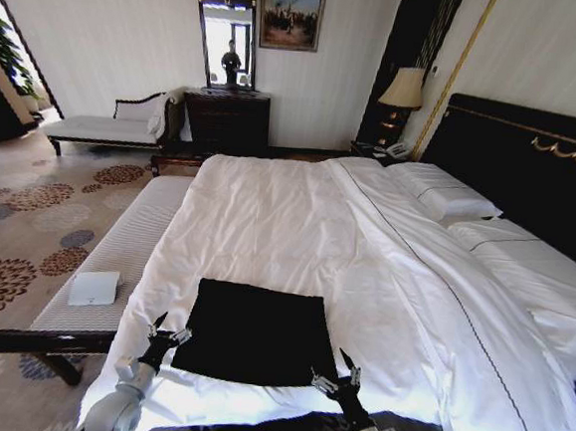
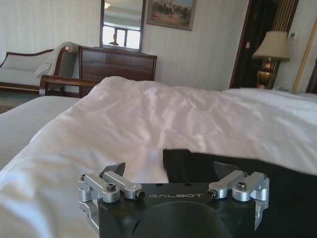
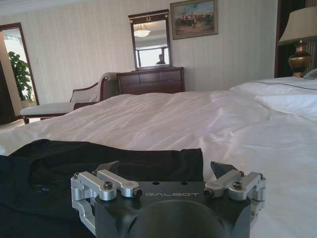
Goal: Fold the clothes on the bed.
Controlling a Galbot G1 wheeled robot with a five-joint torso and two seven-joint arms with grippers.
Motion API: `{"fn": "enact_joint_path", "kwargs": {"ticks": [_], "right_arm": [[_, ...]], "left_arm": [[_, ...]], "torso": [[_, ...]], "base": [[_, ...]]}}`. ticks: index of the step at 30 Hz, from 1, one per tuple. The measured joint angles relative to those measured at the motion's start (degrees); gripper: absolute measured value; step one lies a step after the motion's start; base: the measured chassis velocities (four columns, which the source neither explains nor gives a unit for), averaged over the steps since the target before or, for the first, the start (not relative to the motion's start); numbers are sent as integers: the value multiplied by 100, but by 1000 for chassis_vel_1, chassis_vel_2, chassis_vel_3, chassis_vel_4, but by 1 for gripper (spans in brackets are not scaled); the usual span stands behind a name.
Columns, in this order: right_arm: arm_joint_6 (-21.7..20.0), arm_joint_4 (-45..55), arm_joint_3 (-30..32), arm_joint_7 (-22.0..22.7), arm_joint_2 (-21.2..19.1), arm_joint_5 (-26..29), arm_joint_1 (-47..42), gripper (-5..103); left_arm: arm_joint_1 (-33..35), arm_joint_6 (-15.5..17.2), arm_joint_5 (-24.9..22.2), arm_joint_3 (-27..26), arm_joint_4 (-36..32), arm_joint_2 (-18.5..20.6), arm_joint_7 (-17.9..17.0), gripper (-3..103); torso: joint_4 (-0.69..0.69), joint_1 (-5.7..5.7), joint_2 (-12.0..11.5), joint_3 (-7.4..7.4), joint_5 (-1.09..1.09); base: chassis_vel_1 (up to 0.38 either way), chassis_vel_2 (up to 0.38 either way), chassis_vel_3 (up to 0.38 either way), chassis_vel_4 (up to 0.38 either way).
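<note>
Head view: black T-shirt (image 1: 257, 333) lies flat on the white duvet near the foot edge of the bed (image 1: 297, 226), lower centre of the frame. It appears as a compact dark rectangle; no lettering visible.

Left claw (image 1: 170, 334) sits at the lower left of the frame, just beside the shirt's left edge, fingers spread open, holding nothing. Contact with the fabric: cannot tell. Left wrist view: open left claw (image 2: 173, 177) low over the duvet, the shirt (image 2: 237, 178) edge lying between and beyond the fingers.

Right claw (image 1: 341, 379) sits at the lower centre-right, at the shirt's near right corner, fingers also spread open, empty. Right wrist view: right claw (image 3: 166, 176) open, the shirt (image 3: 89, 168) spreading across the lower left of the frame, white bedding on the other side.

Long cushioned bench (image 1: 126, 243) runs alongside the bed at frame left, with a small white box (image 1: 95, 287) on it.
</note>
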Motion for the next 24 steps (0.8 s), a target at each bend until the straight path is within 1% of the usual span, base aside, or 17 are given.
{"fn": "enact_joint_path", "kwargs": {"ticks": [1, 2, 3, 6, 7, 8, 10, 11, 12, 13, 16, 17, 18, 20, 21, 23, 24], "right_arm": [[-1, 6, 9, 2, 5, 0, -7, 100], [-7, 26, 42, 11, 35, -23, -47, 100], [-7, 26, 42, 11, 35, -23, -47, 100], [-13, 51, 69, 24, 99, -105, -98, 100], [-27, 64, 75, 37, 144, -156, -121, 100], [-27, 64, 75, 37, 144, -156, -121, 100], [-65, 80, 50, 43, 155, -202, -117, 100], [-72, 81, 45, 45, 154, -206, -113, 100], [-135, 94, 1, 55, 143, -245, -66, 100], [-135, 94, 1, 55, 143, -245, -66, 100], [-191, 115, 5, 69, 143, -254, -49, 100], [-191, 115, 5, 69, 143, -254, -49, 100], [-207, 115, 14, 74, 141, -253, -36, 100], [-218, 111, 20, 76, 136, -252, -18, 100], [-233, 100, 22, 79, 134, -250, -1, 100], [-248, 98, 21, 81, 134, -250, 9, 100], [-267, 97, 20, 85, 134, -250, 21, 100]], "left_arm": [[-66, 35, -56, 19, 10, 10, 0, 100], [-355, 190, -289, 122, 94, 42, -4, 100], [-355, 190, -289, 122, 94, 42, -4, 100], [-949, 445, -611, 388, 367, 80, -31, 100], [-1393, 585, -782, 560, 600, 76, -49, 100], [-1393, 585, -782, 560, 600, 76, -49, 100], [-1766, 754, -983, 680, 803, 45, -64, 101], [-1800, 774, -1008, 687, 823, 41, -69, 101], [-2088, 1040, -1326, 761, 999, 8, -112, 98], [-2088, 1040, -1326, 761, 999, 8, -112, 98], [-2435, 1470, -1816, 904, 1223, -23, -179, 97], [-2435, 1470, -1816, 904, 1223, -23, -179, 97], [-2549, 1602, -1988, 946, 1331, -45, -204, 96], [-2652, 1705, -2131, 975, 1450, -73, -230, 94], [-2730, 1798, -2253, 999, 1543, -91, -240, 90], [-2773, 1840, -2303, 1014, 1605, -100, -241, 90], [-2808, 1874, -2337, 1031, 1669, -110, -238, 85]], "torso": [[0, 0, 0, 0, 0], [0, 0, 0, 0, 1], [0, 0, 0, 0, 1], [1, 0, 0, 0, 0], [-2, 0, 0, 1, 1], [-2, 0, 0, 1, 1], [-3, 0, 0, 1, 0], [-3, 0, 0, 1, 0], [0, 1, -1, 1, 2], [0, 1, -1, 1, 2], [0, 1, -1, 1, 1], [0, 1, -1, 1, 1], [-1, 1, -1, 1, 1], [-1, 1, -1, 1, 1], [0, 1, -1, 1, 1], [0, 1, -1, 1, 1], [0, 1, -1, 1, 1]], "base": [[0, 0, 0, 0], [0, 0, 0, 0], [0, 0, 0, 0], [0, 0, 0, 0], [0, 0, 0, 0], [0, 0, 0, 0], [0, 0, 0, 0], [0, 0, 0, 0], [0, 0, 0, 0], [0, 0, 0, 0], [0, 0, 0, 0], [0, 0, 0, 0], [0, 0, 0, 0], [0, 0, 0, 0], [0, 0, 0, 0], [0, 0, 0, 0], [0, 0, 0, 0]]}}
